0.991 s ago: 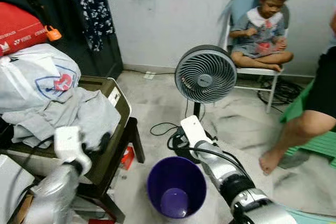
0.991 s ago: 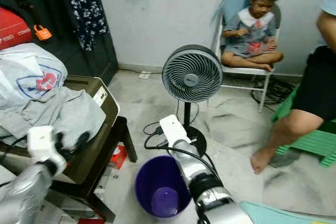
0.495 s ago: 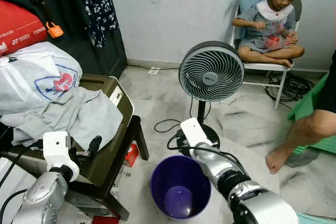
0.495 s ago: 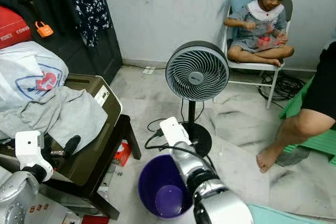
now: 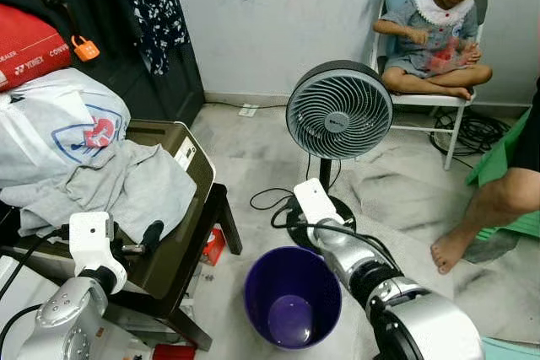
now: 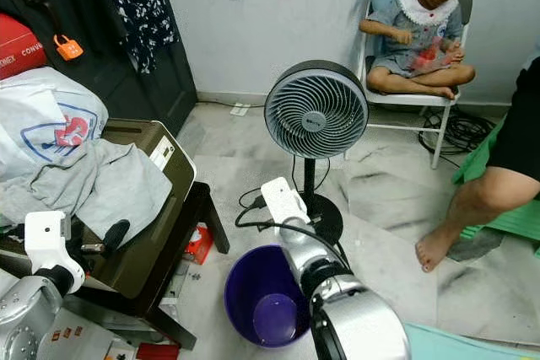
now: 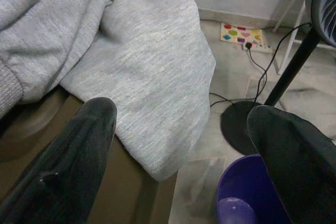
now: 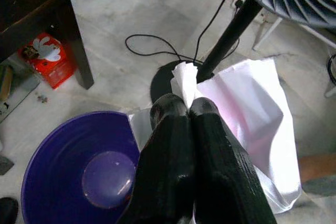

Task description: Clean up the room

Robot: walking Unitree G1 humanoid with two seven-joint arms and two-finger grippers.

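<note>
one right gripper (image 8: pixel 185 109) pinches white paper (image 8: pixel 252 103) (wrist view) beside purple bin (image 8: pixel 63 166).

Even, fairly bright indoor light leaves soft shadows on the floor (image 5: pixel 396 200). The head views are sharp, bowing slightly at the edges. In the wrist views the near black fingers (image 7: pixel 63 166) blur, and white paper (image 8: pixel 252 108) glares slightly.

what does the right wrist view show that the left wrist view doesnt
Right wrist view: the right gripper shut on a white paper, and a red box on the floor beside a dark stool leg.

Left wrist view: the left gripper open before a grey sweater draped over a brown case.

Both: the purple bucket, the fan's black pole and base, its cord, and a colourful mat by the wall.
</note>
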